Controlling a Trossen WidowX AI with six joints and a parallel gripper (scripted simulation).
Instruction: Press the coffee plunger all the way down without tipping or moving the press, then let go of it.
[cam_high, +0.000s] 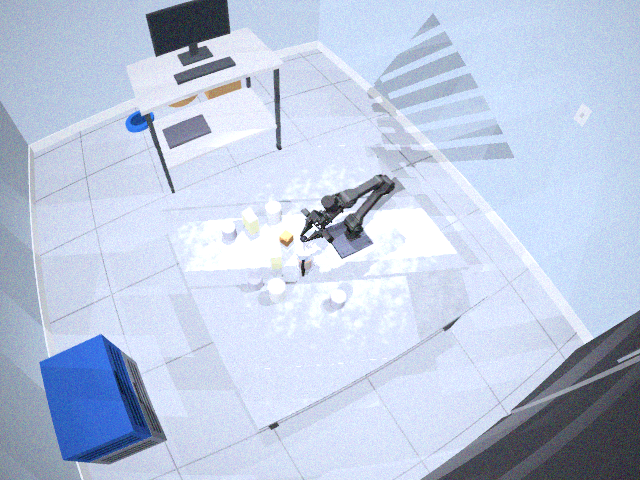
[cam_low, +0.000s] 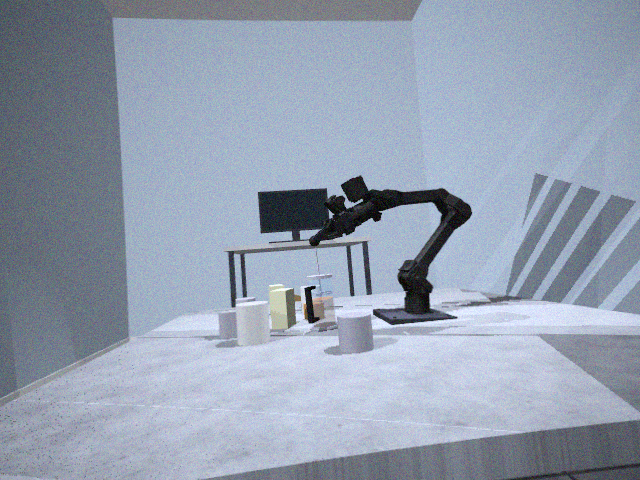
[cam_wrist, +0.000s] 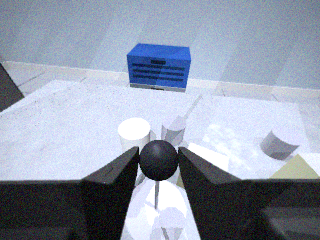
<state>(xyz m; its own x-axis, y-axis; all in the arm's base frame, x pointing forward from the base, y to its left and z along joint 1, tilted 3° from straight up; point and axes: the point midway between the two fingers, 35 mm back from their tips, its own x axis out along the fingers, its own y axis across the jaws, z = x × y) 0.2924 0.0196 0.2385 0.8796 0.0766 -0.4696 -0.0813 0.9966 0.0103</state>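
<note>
The coffee press stands upright, its clear glass body (cam_low: 324, 295) having an orange-brown lower part and a black handle (cam_high: 302, 267) (cam_low: 310, 304) on one side. The black round plunger knob (cam_high: 303, 238) (cam_low: 313, 241) (cam_wrist: 158, 167) stands well above the pale lid (cam_low: 319, 275), with a length of thin rod (cam_low: 317, 260) (cam_wrist: 157, 195) showing between them. My gripper (cam_high: 304, 237) (cam_low: 314, 240) (cam_wrist: 158, 151) is shut on the knob, a fingertip against each side, reaching in from the arm at a downward slant. The wrist view hides most of the press body.
Pale cylinders (cam_high: 276, 289) (cam_high: 338, 298) (cam_low: 253, 322) (cam_low: 355, 332) (cam_wrist: 134, 132) stand around the press. Pale yellow blocks (cam_high: 250, 223) (cam_low: 282, 308) and an orange block (cam_high: 286, 238) are close beside it. A desk (cam_high: 258, 51) with a monitor and a blue cabinet (cam_high: 93, 397) (cam_wrist: 159, 65) are farther off.
</note>
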